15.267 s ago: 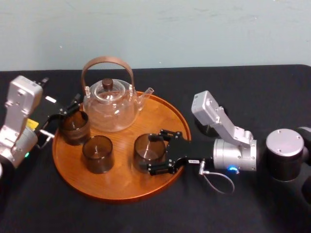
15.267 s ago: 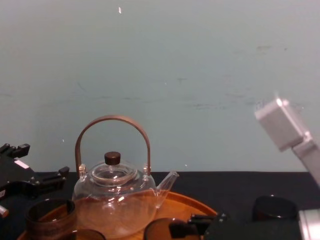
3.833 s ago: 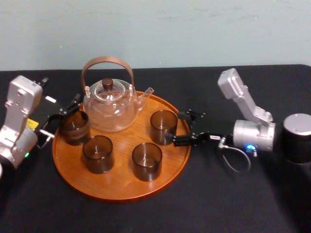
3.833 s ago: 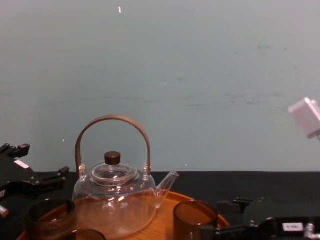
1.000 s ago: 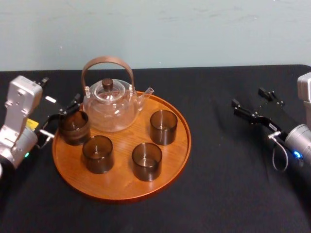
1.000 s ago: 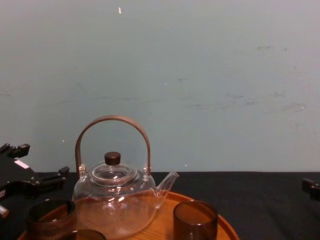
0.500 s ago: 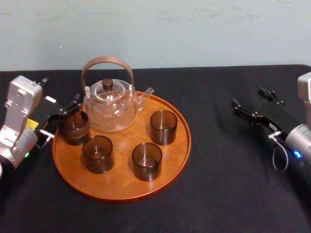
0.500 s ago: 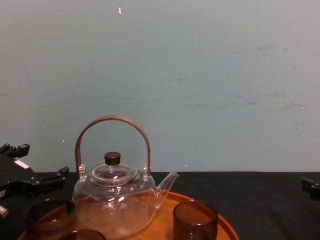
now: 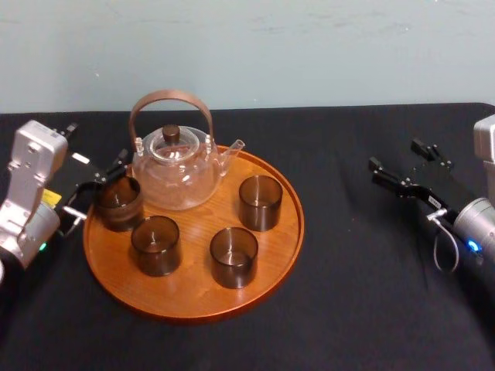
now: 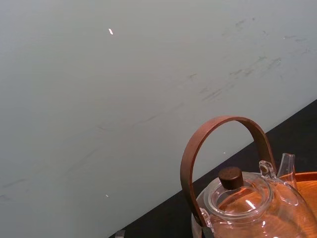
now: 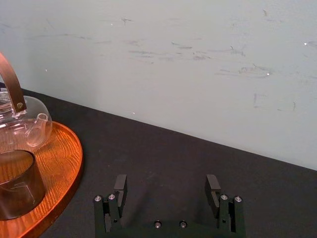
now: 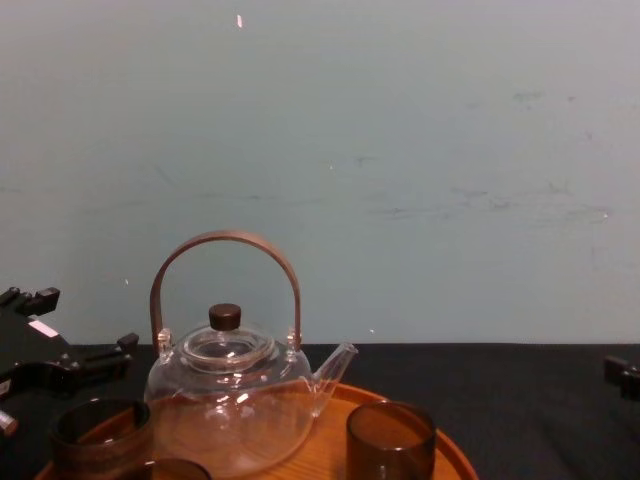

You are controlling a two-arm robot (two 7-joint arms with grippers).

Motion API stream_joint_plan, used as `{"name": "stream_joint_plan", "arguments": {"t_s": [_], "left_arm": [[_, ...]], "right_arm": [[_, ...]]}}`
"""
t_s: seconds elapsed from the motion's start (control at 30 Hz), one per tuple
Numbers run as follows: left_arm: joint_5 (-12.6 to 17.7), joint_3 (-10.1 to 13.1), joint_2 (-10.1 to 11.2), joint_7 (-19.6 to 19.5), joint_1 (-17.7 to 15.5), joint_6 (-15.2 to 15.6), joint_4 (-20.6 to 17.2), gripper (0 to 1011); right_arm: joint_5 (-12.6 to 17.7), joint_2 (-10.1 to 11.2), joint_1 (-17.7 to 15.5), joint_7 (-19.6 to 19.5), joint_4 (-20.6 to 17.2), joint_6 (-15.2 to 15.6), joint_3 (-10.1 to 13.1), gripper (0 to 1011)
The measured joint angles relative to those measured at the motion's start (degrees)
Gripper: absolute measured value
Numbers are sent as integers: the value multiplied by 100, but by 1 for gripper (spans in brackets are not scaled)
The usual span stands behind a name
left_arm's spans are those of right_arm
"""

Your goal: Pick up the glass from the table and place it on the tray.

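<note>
Glass [image 9: 261,202] upright on tray [image 9: 193,305], well apart from R gripper [image 9: 396,156], jaws spread, empty; L gripper [image 9: 97,184] at tray's left rim.

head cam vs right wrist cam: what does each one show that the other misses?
Head adds: left gripper at the left rim of the tray, beside one of three other glasses. Right wrist adds: a straight-on look between the right gripper fingers, open and empty over the table. Both: tray, teapot, and the glass nearest the right gripper.
</note>
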Motion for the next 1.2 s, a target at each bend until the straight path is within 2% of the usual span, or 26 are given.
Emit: {"name": "stream_joint_plan", "arguments": {"t_s": [1.2], "left_arm": [[0,0,0,0,0,0,0,1001]], "right_arm": [[0,0,0,0,0,0,0,1002]]}}
